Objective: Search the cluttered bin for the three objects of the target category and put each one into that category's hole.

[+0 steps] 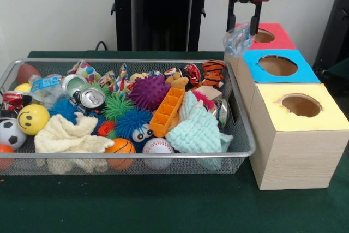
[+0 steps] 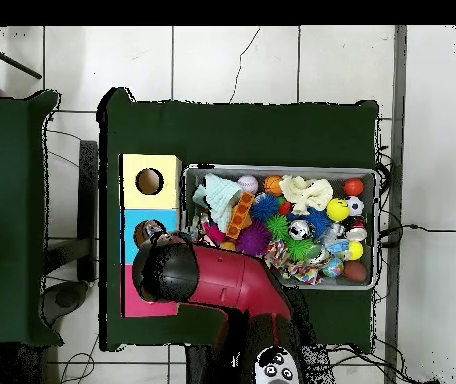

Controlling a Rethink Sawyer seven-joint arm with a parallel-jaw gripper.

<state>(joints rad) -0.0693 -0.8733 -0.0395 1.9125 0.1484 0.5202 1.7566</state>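
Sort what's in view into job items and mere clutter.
Job: tool gripping crumpled clear plastic bag; blue-topped wooden box; wire mesh bin.
Clutter: orange plastic ice tray; purple spiky rubber ball; white baseball.

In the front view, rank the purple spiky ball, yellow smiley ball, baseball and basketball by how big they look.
1. purple spiky ball
2. yellow smiley ball
3. baseball and basketball: about alike, both partly behind the bin's rim, so unranked.
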